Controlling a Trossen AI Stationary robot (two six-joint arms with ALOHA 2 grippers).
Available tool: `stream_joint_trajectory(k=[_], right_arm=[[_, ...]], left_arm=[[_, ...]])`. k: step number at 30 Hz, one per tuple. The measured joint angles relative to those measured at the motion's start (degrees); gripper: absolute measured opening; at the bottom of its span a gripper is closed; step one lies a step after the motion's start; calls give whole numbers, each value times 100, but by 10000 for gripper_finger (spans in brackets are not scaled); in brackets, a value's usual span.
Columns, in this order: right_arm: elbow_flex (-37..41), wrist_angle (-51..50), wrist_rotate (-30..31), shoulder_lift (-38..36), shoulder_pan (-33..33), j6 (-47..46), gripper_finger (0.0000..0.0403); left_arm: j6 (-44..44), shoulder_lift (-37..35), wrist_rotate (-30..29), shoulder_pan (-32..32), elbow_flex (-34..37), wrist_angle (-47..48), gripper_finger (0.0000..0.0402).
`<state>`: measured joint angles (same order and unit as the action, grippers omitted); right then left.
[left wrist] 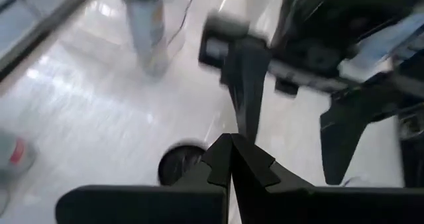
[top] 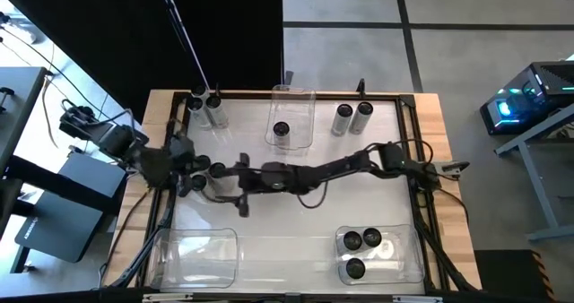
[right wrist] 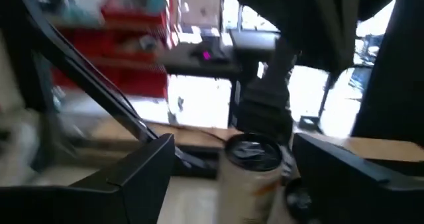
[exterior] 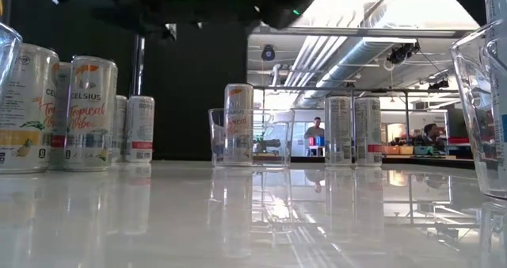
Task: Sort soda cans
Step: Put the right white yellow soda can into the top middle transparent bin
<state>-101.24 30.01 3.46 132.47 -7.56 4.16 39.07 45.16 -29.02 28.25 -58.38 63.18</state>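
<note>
1. Right wrist view: an upright soda can (right wrist: 254, 177) stands beyond the right gripper (right wrist: 232, 177) jaws, which are spread wide in line with it; no contact can be seen. Its long axis is vertical, dark top up.
2. High view: the right gripper (top: 240, 179) reaches across the desk (top: 296, 222) to its left-centre, meeting the left gripper (top: 199, 170) near a small cluster of cans (top: 209, 174) by the left edge.
3. Left wrist view: left jaws are pressed together, empty; one can's dark top (left wrist: 180, 163) sits just beyond and to one side of the tips.
4. Relation that matters: the can lies beyond the right jaws' tips, in line with their gap, so the right arm looks better placed to take it; it must move on and down to the can before closing.
5. Other stock, high view: one can in the far centre bin (top: 292, 115), three in the near right bin (top: 377, 254), the near left bin (top: 199, 254) without cans, two pairs loose along the far edge.
</note>
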Motion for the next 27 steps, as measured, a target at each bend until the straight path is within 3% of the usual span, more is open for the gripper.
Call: stream_joint_trajectory(k=[7,15,21,27], right_arm=[[-1301,-2224,747,154,47,232,326],[-1417,-3030,643,181,159,88,326],[-603,-1474,151,181,370,-654,326],[-173,-888,105,178,433,-821,326]], left_arm=[[137,297,0,0,141,27,1],[215,462,-2,0,143,6,0],[334,459,-8,67,143,17,0],[422,473,-168,192,143,10,0]])
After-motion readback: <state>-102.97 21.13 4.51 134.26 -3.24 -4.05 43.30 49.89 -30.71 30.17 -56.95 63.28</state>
